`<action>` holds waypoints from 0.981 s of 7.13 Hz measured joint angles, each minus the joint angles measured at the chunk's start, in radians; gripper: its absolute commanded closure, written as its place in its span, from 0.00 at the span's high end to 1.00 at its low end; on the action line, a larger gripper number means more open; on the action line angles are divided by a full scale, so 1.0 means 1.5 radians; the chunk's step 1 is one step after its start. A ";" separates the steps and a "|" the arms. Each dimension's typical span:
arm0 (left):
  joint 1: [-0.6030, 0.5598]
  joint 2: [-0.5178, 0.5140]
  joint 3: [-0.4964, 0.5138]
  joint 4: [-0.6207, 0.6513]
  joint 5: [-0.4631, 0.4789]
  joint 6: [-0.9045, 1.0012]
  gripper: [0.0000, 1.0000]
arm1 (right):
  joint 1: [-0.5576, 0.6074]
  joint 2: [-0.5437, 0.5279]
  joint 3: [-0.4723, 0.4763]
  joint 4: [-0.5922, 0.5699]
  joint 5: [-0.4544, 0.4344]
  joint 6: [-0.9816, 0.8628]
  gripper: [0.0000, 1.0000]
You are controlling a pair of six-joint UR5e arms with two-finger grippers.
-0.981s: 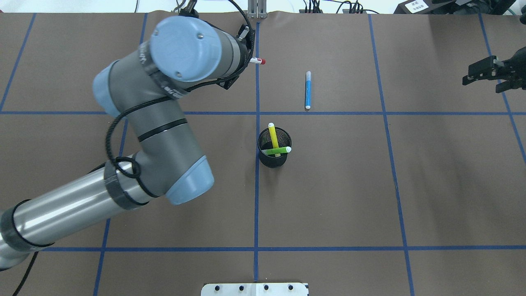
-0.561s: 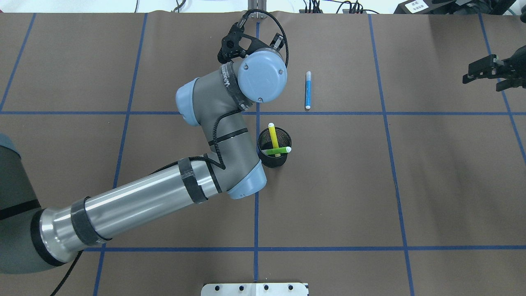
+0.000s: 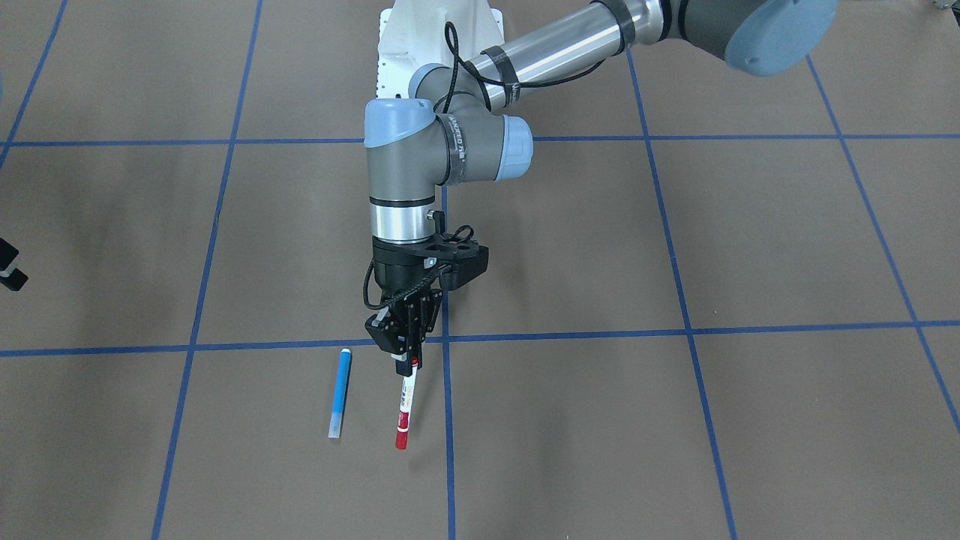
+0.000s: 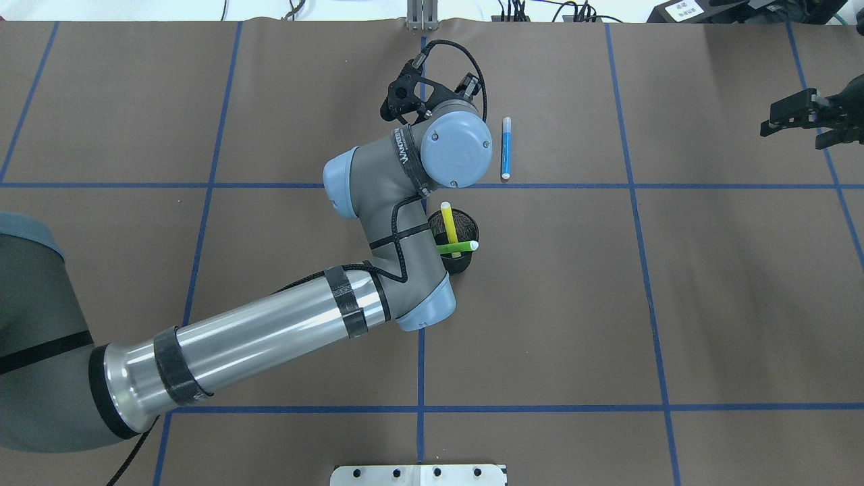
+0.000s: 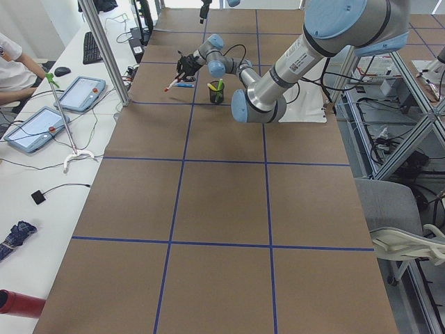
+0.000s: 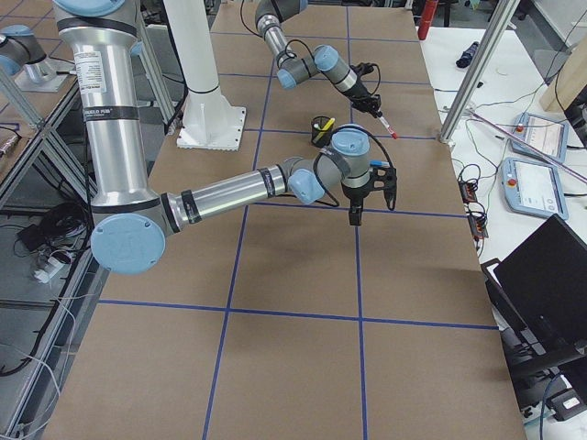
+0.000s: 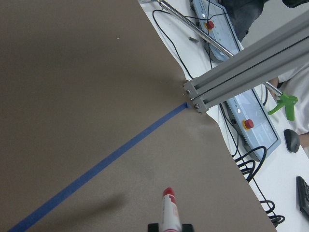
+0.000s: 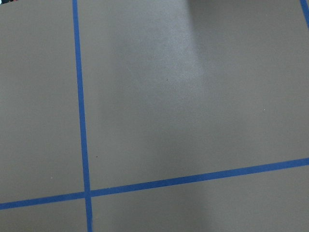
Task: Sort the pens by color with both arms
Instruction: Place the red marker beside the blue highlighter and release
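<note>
Cup [image 4: 464, 265] half hidden — left arm [image 4: 270, 337] covers it.

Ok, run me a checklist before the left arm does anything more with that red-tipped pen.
1. Grip: left tool is shut on the white pen with red ends, held near one end and tilted. Ok.
2. Neighbour: blue pen lies flat beside the held pen, apart from it. Ok.
3. Tip clear of the table: cannot tell.
4. Black mesh cup holds the yellow pen and green pen; the left arm overlaps it in the overhead view. Clearance: cannot tell.
5. Right tool is open, empty and far to the side. Ok.
</note>
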State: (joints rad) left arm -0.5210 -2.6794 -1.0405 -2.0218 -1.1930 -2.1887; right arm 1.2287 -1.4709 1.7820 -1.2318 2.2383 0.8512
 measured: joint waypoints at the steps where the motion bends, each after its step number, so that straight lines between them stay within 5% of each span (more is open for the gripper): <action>1: 0.004 -0.001 0.005 -0.002 0.000 0.001 0.38 | 0.000 0.000 0.000 0.000 0.000 0.000 1.00; 2: 0.007 -0.001 0.008 -0.005 0.001 0.001 0.69 | 0.000 0.000 0.000 0.000 -0.001 0.000 1.00; 3: 0.008 -0.001 0.008 -0.009 0.001 0.002 0.87 | 0.000 0.000 0.000 0.000 -0.001 0.000 1.00; 7: 0.007 0.000 -0.017 -0.012 -0.003 0.034 0.92 | -0.001 0.001 -0.002 0.000 -0.001 0.000 1.00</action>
State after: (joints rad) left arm -0.5103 -2.6789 -1.0663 -2.0390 -1.1982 -2.1377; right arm 1.2275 -1.4693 1.7793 -1.2318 2.2362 0.8514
